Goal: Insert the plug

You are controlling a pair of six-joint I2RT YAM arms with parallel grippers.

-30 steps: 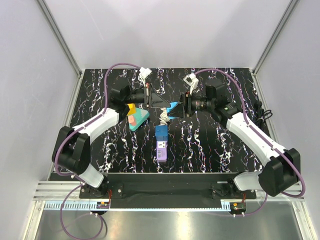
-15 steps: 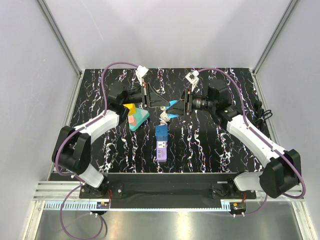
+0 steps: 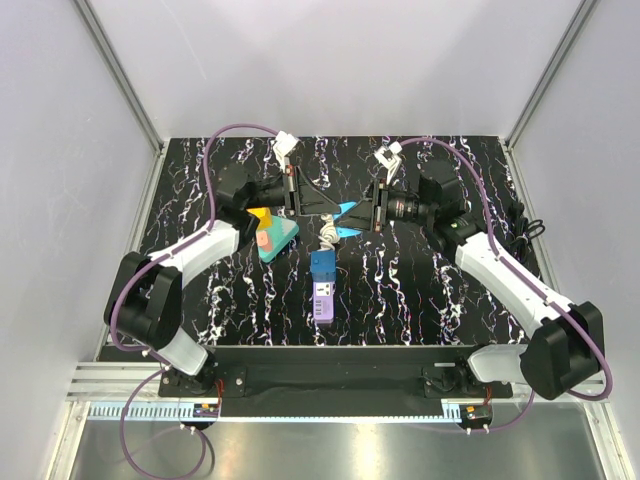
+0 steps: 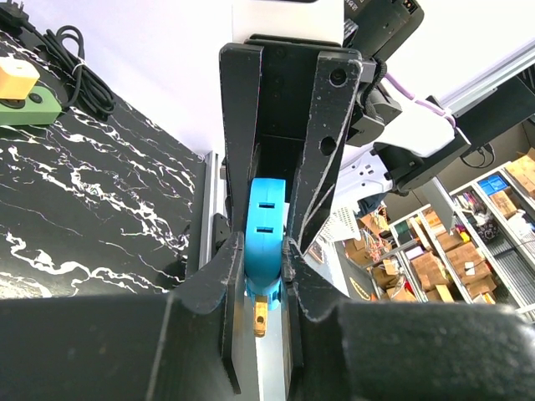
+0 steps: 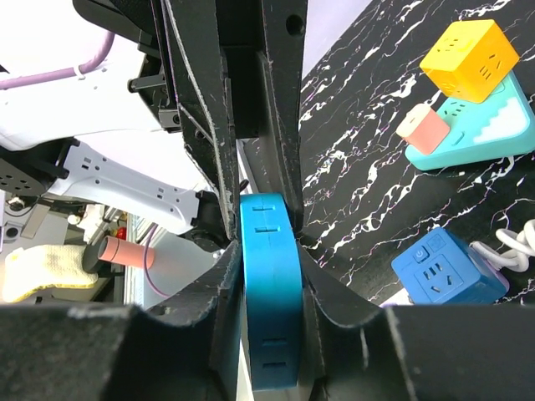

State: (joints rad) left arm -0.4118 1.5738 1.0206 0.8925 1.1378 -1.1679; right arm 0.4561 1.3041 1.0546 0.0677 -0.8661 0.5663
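Looks like a mid-air handover, not the actual insert yet. The plug [image 3: 346, 210] is held in the air, just behind and above the blue socket cube [image 3: 322, 268], sandwiched between both arms.

Left gripper [image 3: 328, 208] is clamped on it. Its wrist cam shows the fingers pinching the blue body, with a brass prong [image 4: 261, 315] poking out underneath. Right gripper [image 3: 356, 218] reaches in from the cube's right, and going by its own wrist cam the fingers sit against both flat faces, so it looks closed on the plug too.

Best guess for the next move: left lets go without tugging the plug. Then right has to square the prong end over the cube and push it in straight.
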